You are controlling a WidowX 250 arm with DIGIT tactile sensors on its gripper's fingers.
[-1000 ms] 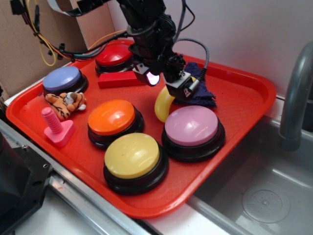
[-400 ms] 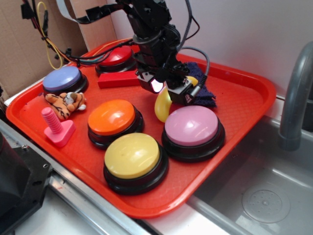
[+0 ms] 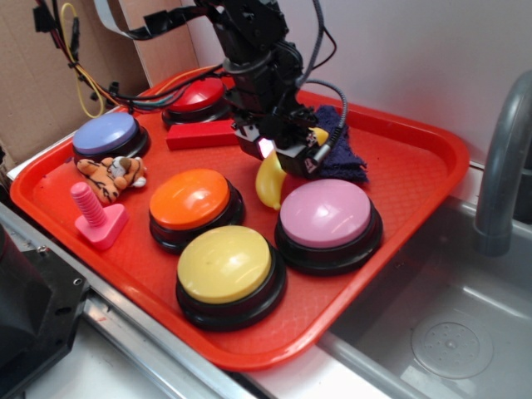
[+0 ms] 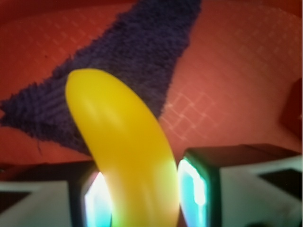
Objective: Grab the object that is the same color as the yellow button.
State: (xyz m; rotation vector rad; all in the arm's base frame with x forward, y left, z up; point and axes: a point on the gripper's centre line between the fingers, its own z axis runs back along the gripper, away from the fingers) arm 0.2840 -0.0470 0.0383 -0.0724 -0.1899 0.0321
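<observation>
Banana [image 3: 271, 180] lengthwise between gripper [image 3: 278, 156] pads

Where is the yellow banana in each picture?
Exterior: the banana is mid-tray, under the gripper, between the orange button and pink button.
Wrist: the banana fills the middle, between the two fingers.
Shared landmark: the dark blue cloth behind it.

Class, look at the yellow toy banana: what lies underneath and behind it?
Behind the banana lies a dark blue cloth on the red tray. The pincer grips the banana's middle; the banana's lower end appears to rest on the tray beneath.
</observation>
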